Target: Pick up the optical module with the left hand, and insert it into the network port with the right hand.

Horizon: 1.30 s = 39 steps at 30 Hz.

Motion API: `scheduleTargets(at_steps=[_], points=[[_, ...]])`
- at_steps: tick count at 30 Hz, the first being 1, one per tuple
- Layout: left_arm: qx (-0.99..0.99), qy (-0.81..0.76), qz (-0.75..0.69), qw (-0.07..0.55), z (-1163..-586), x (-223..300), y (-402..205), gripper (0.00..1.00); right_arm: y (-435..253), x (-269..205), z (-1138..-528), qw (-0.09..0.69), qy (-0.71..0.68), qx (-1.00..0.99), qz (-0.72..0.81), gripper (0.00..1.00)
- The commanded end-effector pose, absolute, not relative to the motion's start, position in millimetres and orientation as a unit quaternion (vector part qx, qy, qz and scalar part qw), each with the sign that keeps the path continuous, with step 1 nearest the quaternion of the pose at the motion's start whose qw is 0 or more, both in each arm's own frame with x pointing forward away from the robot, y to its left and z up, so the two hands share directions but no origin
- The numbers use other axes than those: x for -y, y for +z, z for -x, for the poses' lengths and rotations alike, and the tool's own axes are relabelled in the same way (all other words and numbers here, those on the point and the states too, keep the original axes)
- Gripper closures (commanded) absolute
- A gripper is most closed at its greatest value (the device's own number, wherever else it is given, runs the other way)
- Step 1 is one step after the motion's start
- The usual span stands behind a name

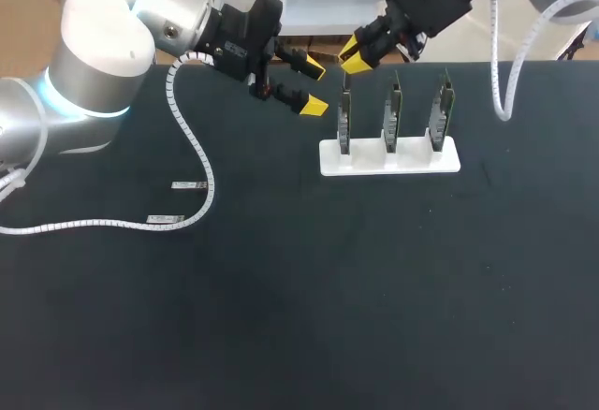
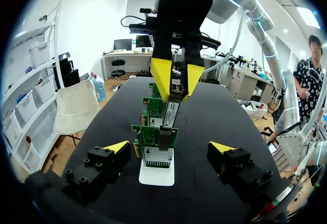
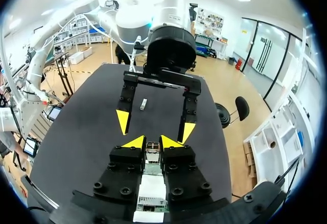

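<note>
Between the pinching fingers of the right gripper [image 3: 152, 141], the module [image 2: 171, 112] hangs tip-down at the port [image 2: 162, 139], so it should press straight down, aligned, while the left gripper [image 1: 314, 87] waits alongside, fingers spread.

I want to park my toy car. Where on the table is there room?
The wide bare stretch of table in front of the white stand is free. Crowded at the stand's left end, where the left tool and right tool hang, and beside the cable and two loose modules.
</note>
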State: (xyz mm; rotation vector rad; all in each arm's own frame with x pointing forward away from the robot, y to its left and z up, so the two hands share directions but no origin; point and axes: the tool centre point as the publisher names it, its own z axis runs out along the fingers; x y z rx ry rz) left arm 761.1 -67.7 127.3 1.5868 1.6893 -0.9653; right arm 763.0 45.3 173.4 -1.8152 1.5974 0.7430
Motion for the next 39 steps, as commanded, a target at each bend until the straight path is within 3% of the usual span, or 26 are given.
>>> scheduleTargets(at_steps=[1, 39], points=[[-0.639, -0.366, -0.602, 0.309, -763.0, 68.1, 126.9, 0.00, 171.6, -46.6, -765.1, 0.300, 0.281, -0.603, 0.684, 1.00], [-0.639, -0.366, -0.602, 0.309, -763.0, 68.1, 126.9, 0.00, 176.3, -44.4, -769.2, 0.290, 0.303, -0.614, 0.669, 1.00]])
